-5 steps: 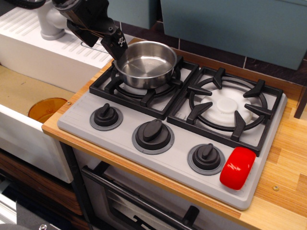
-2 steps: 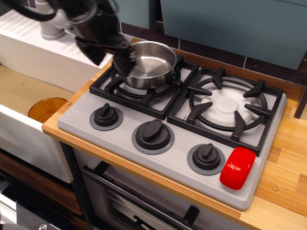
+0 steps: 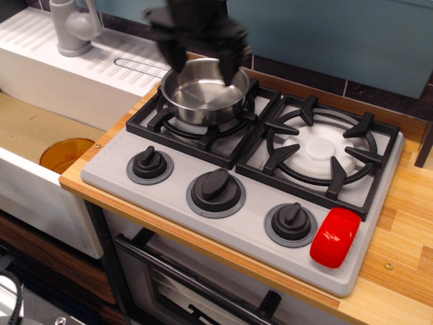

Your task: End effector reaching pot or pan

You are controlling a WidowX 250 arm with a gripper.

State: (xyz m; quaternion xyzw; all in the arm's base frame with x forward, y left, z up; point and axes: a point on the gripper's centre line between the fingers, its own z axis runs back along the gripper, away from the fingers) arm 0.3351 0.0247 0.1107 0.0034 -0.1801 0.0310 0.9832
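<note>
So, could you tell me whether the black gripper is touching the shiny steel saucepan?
Cannot tell: the only view shows the blurred black gripper overlapping the shiny steel saucepan's far rim.

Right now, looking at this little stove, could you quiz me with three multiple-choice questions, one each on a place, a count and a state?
1. Where does the saucepan sit?
A. left burner grate
B. right burner grate
C. on the wooden counter

2. How many black knobs are on the stove front?
A. two
B. three
C. four

3. How does the black tool stand?
A. resting on the red object
B. over the pan's far rim, fingers spread
C. turning a knob

Answers:
1 A, the pan rests on the left grate.
2 B, three knobs line the grey panel.
3 B, its blurred fingers straddle the pan's back edge.
</note>
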